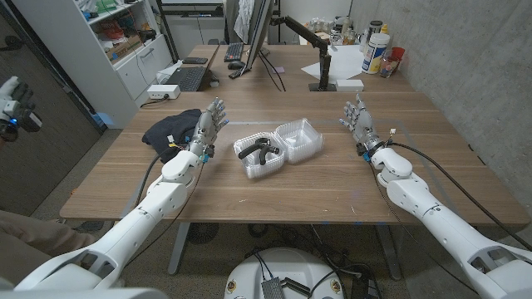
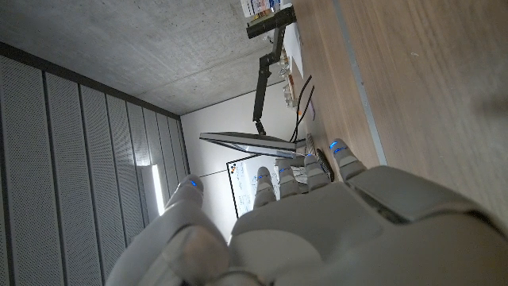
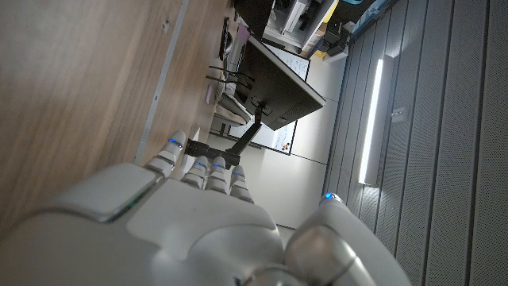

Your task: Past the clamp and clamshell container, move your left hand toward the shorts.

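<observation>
Wood grain runs across the counter (image 1: 291, 195) under both my arms, with desks, monitors and shelving behind it. My left hand (image 1: 209, 127) stands upright with its fingers spread and nothing in it, right beside the dark shorts (image 1: 170, 133), which lie bunched on the counter's left part; from the head view its wrist overlaps the edge of the cloth, though its fingers are clear of it. Just to the right of that hand sits the clear clamshell container (image 1: 278, 147), lid open, with the black clamp (image 1: 258, 153) lying inside its nearer half. To the right of the container, on the counter's right part, my right hand (image 1: 359, 121) also stands upright, fingers apart, holding nothing.
</observation>
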You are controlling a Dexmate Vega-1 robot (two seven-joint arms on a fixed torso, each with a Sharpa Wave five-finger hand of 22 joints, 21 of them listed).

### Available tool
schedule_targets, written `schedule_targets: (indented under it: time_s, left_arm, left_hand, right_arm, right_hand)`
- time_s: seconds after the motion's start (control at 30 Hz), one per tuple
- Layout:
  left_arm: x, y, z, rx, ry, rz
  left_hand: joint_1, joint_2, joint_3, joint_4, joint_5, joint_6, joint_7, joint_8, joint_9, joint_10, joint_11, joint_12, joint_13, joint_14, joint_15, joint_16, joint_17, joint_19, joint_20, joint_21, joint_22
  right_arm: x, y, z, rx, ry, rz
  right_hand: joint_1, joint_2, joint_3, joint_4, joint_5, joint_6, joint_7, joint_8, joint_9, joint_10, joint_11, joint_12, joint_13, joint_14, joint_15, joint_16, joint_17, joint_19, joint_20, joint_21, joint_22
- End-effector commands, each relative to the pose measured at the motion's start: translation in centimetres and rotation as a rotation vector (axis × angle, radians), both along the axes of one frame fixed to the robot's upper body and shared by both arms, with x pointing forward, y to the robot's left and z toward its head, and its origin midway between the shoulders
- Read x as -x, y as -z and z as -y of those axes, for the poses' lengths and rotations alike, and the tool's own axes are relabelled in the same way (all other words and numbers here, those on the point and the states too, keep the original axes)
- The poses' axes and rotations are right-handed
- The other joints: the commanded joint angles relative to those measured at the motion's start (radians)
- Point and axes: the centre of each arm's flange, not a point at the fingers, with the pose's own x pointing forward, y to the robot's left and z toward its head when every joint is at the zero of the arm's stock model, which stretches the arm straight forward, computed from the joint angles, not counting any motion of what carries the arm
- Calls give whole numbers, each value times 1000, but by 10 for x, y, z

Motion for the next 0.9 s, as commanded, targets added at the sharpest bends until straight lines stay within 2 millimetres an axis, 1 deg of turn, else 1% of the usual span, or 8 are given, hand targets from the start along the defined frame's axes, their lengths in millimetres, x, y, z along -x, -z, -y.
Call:
schedule_targets:
  time_s: [0.03,0.17,0.4,0.9]
  left_arm:
    - [9,1,6,10,-2,9]
    - [9,3,6,18,-2,12]
    - [11,4,3,15,-5,14]
    - [21,-2,-4,23,-22,46]
  left_hand:
    - [10,2,7,-2,5,0,-6,3,1,-7,-4,5,5,-2,11,4,4,1,8,2,4]
    - [10,2,7,-3,5,0,-5,3,1,-9,0,3,5,-2,10,5,4,1,8,0,4]
    - [11,3,7,-5,5,2,-5,3,1,-8,-1,4,5,-3,10,5,4,2,8,-2,4]
    - [11,4,8,-8,4,4,-4,2,1,-7,-1,4,5,-8,10,4,4,2,8,-8,4]
  right_arm:
    - [0,0,4,23,-13,-9]
    - [1,1,3,26,-14,-7]
    - [2,-2,5,23,-8,-3]
    - [0,-6,6,24,-9,9]
  right_hand:
    - [-2,-7,5,0,5,-10,-1,6,3,-5,-1,4,1,-11,2,5,3,0,10,3,5]
    - [-1,-6,4,0,5,-11,-2,6,3,-6,-1,3,1,-12,3,4,3,0,12,0,5]
    - [-1,-5,4,-1,5,-11,-3,6,3,-7,0,3,1,-13,3,4,2,1,14,-3,5]
    - [1,-2,2,-2,6,-11,-3,6,2,-7,1,3,1,-14,4,3,2,3,15,-11,6]
